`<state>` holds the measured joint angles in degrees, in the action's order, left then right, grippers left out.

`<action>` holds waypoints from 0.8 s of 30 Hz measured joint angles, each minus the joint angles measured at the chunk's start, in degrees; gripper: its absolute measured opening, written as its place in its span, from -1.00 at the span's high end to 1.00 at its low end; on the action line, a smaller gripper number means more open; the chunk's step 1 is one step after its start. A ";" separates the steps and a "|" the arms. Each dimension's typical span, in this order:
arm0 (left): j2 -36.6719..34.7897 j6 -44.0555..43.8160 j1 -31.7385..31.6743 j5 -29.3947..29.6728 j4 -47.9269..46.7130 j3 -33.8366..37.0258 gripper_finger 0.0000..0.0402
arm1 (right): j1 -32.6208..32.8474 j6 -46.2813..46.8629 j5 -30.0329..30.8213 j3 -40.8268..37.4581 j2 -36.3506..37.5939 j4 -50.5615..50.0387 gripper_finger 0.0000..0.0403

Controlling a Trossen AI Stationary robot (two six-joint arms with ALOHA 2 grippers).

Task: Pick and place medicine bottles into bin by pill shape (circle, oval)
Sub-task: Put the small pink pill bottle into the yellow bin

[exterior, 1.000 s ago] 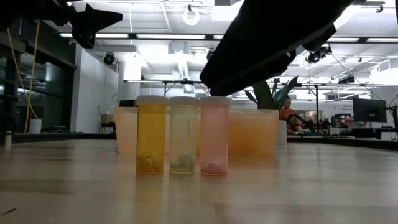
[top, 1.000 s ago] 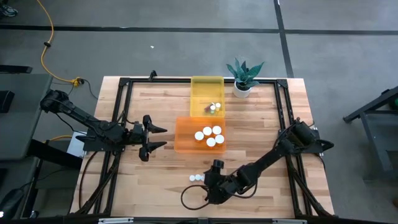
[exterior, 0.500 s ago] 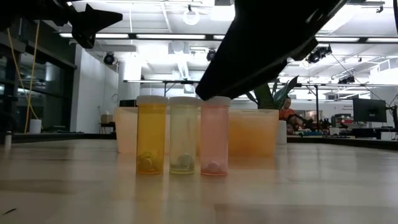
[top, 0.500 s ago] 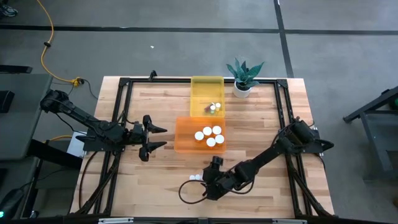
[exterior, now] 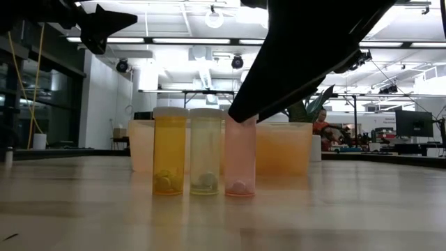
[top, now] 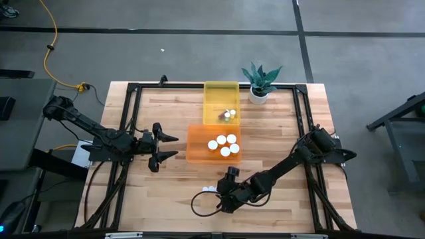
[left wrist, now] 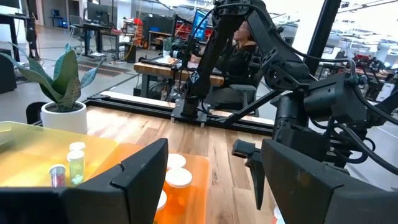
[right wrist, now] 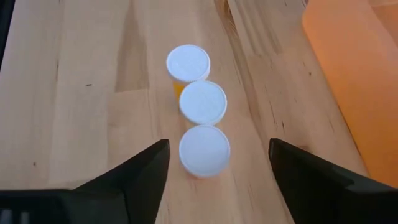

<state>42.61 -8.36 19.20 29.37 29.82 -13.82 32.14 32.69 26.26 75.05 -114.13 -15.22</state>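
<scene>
Your right hand [right wrist: 214,163] hung fingers apart over the pink bottle [exterior: 240,157], nearest of three in a row on the tabletop [top: 172,186] near the orange bin [top: 196,147]. Left hand [top: 163,147] waited open, well apart.

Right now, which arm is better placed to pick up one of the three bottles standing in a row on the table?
The right. Its open hand is directly above the row, fingers either side of the pink bottle. The left hand hangs open far off, beside the orange bin.
</scene>
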 joint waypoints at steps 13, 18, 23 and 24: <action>0.00 0.00 0.00 -0.01 0.00 0.00 -0.23 | -0.02 -0.11 -1.25 0.00 0.00 0.02 0.18; 0.00 0.00 0.00 -0.01 0.00 0.00 -0.23 | -0.02 -0.13 -1.25 0.00 0.00 0.02 0.32; 0.00 0.00 0.00 -0.01 0.00 0.00 -0.23 | -0.04 -1.61 -1.22 0.00 0.00 0.91 0.43; 0.00 0.00 0.00 -0.01 0.00 0.00 -0.23 | -0.02 -2.06 -1.20 0.02 0.00 1.30 0.45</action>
<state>42.61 -8.36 19.20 29.36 29.82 -13.82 32.12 30.63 25.06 75.07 -114.13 -13.93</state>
